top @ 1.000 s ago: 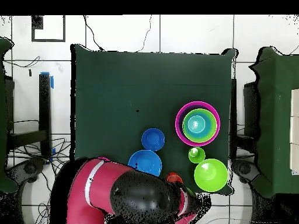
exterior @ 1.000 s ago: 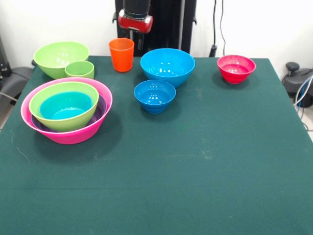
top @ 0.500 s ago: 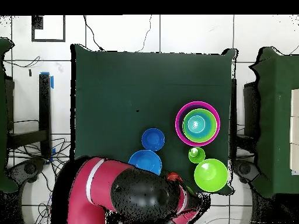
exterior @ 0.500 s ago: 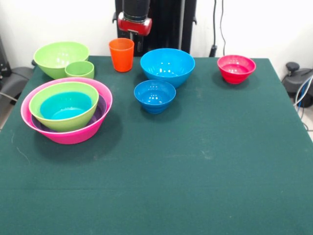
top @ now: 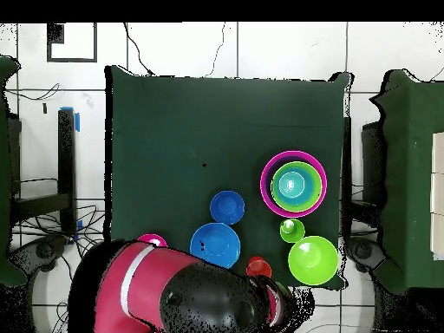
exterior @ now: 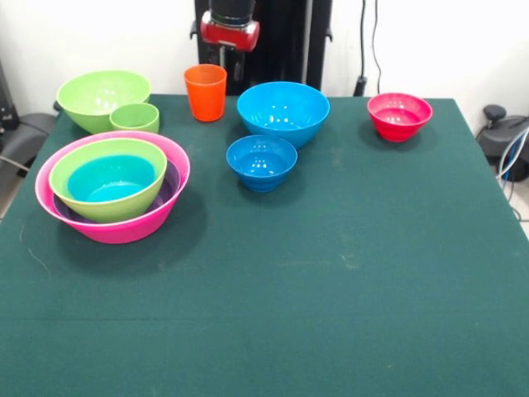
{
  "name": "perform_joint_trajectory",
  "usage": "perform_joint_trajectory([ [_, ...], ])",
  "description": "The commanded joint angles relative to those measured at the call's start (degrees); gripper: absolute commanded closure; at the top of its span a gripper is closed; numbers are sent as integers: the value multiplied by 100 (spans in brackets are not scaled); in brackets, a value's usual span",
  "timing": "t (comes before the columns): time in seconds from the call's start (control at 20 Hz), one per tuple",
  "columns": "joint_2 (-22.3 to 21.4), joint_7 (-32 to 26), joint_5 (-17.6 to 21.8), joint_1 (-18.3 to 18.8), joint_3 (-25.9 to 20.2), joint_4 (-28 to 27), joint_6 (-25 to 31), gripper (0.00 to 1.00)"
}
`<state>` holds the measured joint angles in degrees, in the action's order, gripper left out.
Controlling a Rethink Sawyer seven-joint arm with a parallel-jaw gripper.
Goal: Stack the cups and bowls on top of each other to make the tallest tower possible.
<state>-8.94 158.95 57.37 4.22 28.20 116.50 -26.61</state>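
— What's around you?

— My gripper [exterior: 231,51] hangs at the far edge, just right of the orange cup [exterior: 205,93]. Its fingers are wide apart.

— Counts?

— Two cups: orange, small green [exterior: 135,118]. Seven bowls show, maybe a purple one besides: pink [exterior: 124,227] holding lime [exterior: 103,202] and blue [exterior: 110,179], nested at the near left; loose lime [exterior: 101,95], two blue [exterior: 283,111] [exterior: 261,161], red [exterior: 399,116].

A white wall [exterior: 430,41] with hanging black cables [exterior: 369,41] behind; white tiled floor [top: 217,48] around the table
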Motion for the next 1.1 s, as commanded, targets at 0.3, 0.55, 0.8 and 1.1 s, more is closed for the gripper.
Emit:
perform_joint_trajectory([
  [0.3,-1201,156,515,213,-1128,677,1092,0],
  [0.55,-1655,68,679,557,-1519,873,1573,0],
  [0.8,-2061,-212,720,1101,-2099,960,2113,0],
  [1.1,-2350,-543,730,1526,-2490,946,2472,0],
])
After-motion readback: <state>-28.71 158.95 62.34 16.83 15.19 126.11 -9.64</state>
